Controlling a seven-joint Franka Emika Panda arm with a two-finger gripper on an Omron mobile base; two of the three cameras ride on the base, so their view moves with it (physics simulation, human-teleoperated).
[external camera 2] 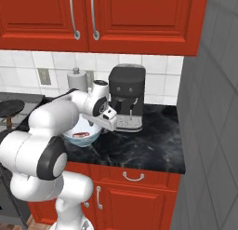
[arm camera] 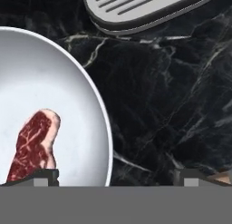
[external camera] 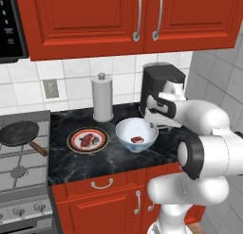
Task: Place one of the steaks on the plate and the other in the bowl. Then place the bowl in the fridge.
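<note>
The two-finger gripper (arm camera: 115, 175) hangs over the right-hand rim of the glossy pale bluish-white bowl (arm camera: 68, 100), fingers spread wide apart with nothing between them: one dark fingertip (arm camera: 43, 175) sits above the bowl's inside, the other over the black marbled stone counter (arm camera: 158, 105) just outside the rim. In the bowl lies a dark red raw steak with pale marbling (arm camera: 34, 146), flat on the bottom, right by that inner fingertip. From the left base view, the bowl (external camera: 136, 134) stands on the counter in front of the black coffee machine (external camera: 160, 84), and just beside it, to the left, sits the small whitish plate with a red rim (external camera: 88, 139), carrying the second dark red steak (external camera: 87, 140). Behind the plate stands an upright white paper-towel roll (external camera: 102, 98). Further left, a black frying pan (external camera: 20, 133) rests on the stove.
</note>
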